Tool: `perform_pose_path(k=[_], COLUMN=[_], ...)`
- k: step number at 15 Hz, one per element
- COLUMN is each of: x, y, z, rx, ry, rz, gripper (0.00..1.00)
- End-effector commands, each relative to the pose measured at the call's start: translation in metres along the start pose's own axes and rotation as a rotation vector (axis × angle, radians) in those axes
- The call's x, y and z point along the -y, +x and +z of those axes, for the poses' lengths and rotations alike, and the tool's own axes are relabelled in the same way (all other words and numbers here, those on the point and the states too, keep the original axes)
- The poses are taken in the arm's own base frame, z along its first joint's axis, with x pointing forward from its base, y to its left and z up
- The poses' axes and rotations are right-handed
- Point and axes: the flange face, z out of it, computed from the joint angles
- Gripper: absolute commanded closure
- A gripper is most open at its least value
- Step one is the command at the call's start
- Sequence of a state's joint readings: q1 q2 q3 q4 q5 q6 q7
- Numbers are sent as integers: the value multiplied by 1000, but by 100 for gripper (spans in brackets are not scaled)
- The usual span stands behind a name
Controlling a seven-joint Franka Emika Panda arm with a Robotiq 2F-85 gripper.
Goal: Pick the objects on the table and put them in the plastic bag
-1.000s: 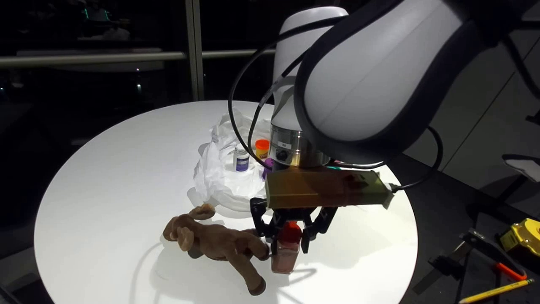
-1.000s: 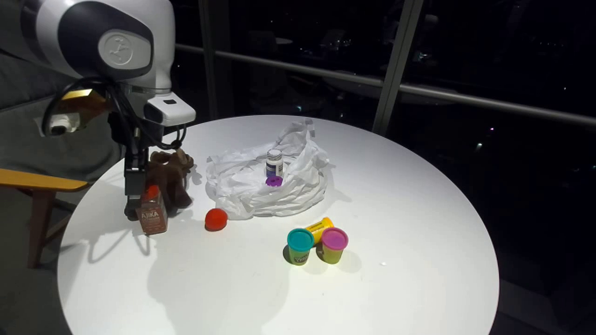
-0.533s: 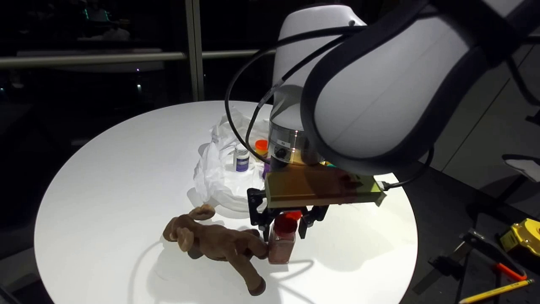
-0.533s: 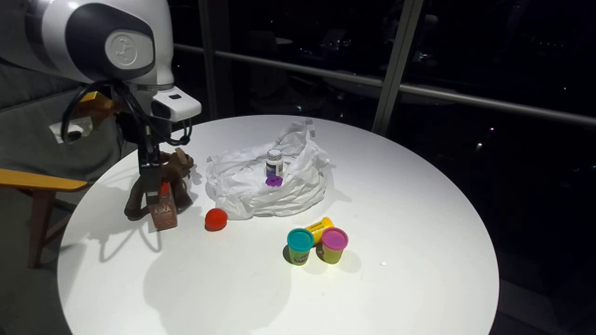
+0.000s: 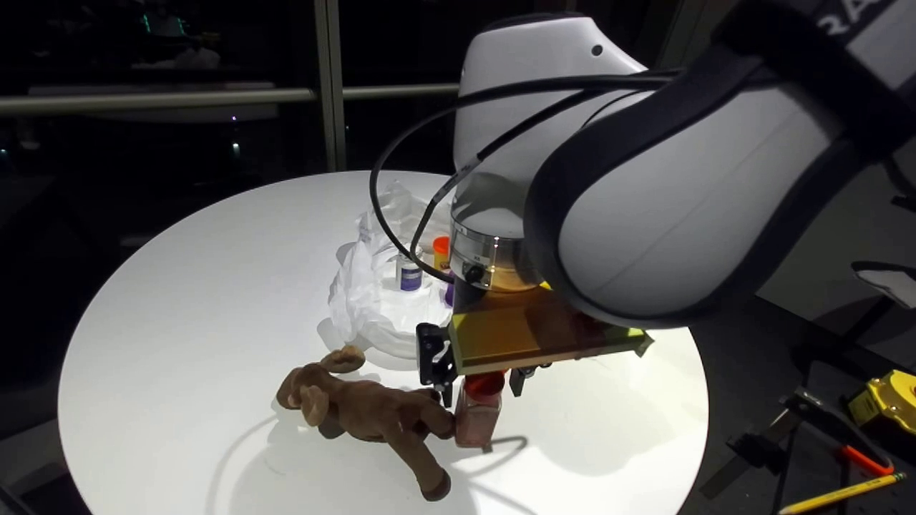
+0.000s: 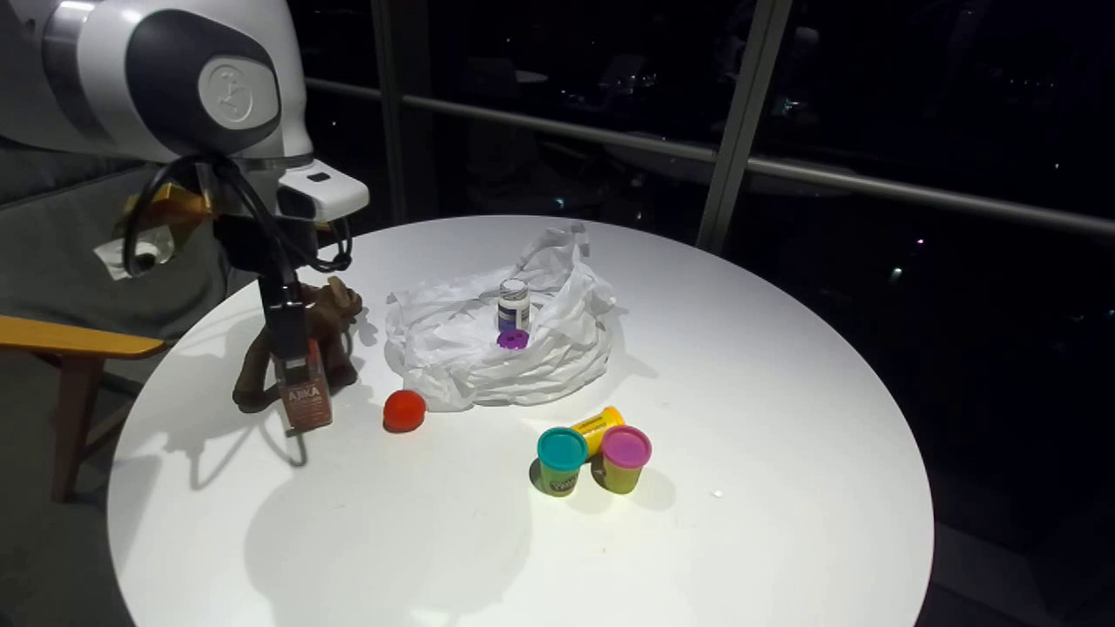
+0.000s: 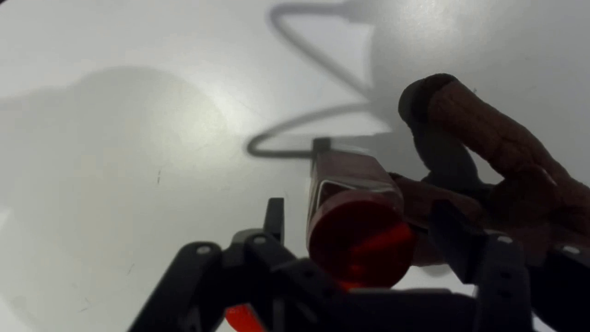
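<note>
Packing judged partly complete, larger share outstanding

Done: a white bottle (image 6: pixel 513 306) stood inside the spread bag (image 6: pixel 557 374), with a purple piece (image 6: pixel 513 339) just beside it. In an exterior view an orange-lidded tub (image 5: pixel 441 252), partly hidden, appeared to be within the bag as well.

Outstanding: six things were on the surface (image 6: pixel 749 409), outside the bag. The jar (image 5: pixel 479 416) stood next to the plush (image 5: pixel 372 408), one leg of which reached towards it; contact between the two could not be confirmed. The red ball (image 6: pixel 404 410) sat just beside the bag, on the jar's side of it. The teal tub (image 6: pixel 560 461) and the pink tub (image 6: pixel 624 461) stood upright, well apart from the jar, with the yellow tub (image 6: pixel 598 427) lying on its side behind them.

Tool: the tool (image 7: pixel 362 221) was over the jar, its jaws spread wide to either side. The wrist view showed a plain gap on one side, and no hold was found.

Assessment: the jar was judged to be the piece in hand for bagging. The tool was lining up on it, not letting it go.
</note>
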State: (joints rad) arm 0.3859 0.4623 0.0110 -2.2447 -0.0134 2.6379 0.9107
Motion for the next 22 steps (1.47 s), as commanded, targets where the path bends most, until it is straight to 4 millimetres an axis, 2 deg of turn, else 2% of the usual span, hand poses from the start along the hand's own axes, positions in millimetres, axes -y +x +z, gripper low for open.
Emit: perform_pose_path(k=[1,4,5,6,9,11,13,16,22], x=[4,3,4,5,9,14,18,20,21], y=[-1,1,2,3,14,32,55,89,137], z=[-4,-15,-28,-38,-88,-115,-130,-131,-102], rx=[-34,-43,-54,-61,-73,-84,-118,-166,-230], ry=[3,1,4,7,48,86,127,172,164], rz=[-2,8,15,23,69,103,154,230,375], gripper=[50,72,74,74,75,75,75,75,75])
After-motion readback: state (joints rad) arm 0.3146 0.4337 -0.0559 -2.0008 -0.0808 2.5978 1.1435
